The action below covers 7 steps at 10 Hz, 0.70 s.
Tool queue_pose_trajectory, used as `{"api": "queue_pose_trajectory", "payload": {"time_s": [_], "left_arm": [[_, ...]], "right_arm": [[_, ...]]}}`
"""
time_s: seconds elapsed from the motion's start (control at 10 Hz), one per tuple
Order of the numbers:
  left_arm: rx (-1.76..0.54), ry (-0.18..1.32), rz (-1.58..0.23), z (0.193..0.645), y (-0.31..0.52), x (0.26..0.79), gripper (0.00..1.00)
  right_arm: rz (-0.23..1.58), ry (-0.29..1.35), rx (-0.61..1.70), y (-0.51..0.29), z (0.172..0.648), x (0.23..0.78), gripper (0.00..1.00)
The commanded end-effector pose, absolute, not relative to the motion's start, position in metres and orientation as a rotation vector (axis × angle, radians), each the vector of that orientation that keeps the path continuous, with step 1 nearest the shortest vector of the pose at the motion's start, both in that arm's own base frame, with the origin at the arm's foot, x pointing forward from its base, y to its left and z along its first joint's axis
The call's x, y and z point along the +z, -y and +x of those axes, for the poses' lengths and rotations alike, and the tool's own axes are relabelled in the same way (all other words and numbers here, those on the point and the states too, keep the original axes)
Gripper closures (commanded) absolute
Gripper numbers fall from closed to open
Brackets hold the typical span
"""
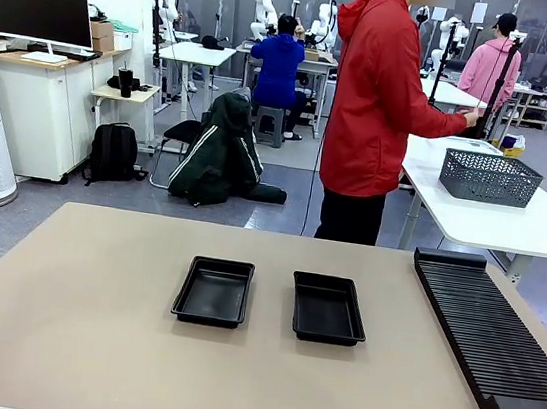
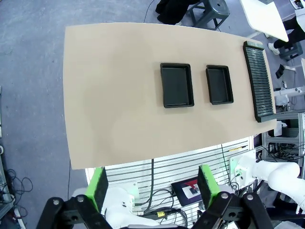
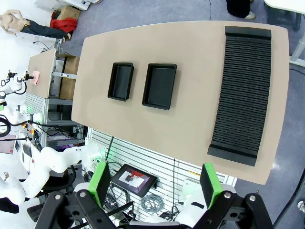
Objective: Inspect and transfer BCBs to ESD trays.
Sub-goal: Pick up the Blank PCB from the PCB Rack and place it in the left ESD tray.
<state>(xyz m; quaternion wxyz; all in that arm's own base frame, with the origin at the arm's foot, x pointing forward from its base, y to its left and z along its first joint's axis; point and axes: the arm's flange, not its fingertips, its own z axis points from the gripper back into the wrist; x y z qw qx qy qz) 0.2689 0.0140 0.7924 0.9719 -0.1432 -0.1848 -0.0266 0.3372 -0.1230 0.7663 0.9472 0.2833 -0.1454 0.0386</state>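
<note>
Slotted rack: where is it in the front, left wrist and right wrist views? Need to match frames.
Front: slotted rack at the table's right side.
Left wrist: rack upper right, running top to bottom.
Right wrist: rack right side, top to bottom.
Shared landmark: the ESD tray just left of it in all three.

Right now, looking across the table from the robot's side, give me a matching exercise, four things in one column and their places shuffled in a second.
Things:
1. left ESD tray
2. right ESD tray
3. ribbed slotted rack
4. grey mesh basket

Places:
A. on the white table behind
B. along the right edge of the beige table
C. mid-table, nearer the rack
D. mid-table, farther from the rack

Pairs: 1-D, 2-C, 3-B, 4-A
</note>
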Motion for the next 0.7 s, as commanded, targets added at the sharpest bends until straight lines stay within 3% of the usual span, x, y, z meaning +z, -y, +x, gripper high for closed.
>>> {"api": "queue_pose_trajectory", "payload": {"time_s": [0.0, 0.6], "left_arm": [[-0.052, 0.377, -0.29, 0.2673, -0.0142, 0.7914, 0.0], [-0.052, 0.377, -0.29, 0.2673, -0.0142, 0.7914, 0.0]], "right_arm": [[0.581, 0.298, 0.083, 0.1215, 0.3348, 0.7653, 0.0], [0.581, 0.298, 0.083, 0.1215, 0.3348, 0.7653, 0.0]]}}
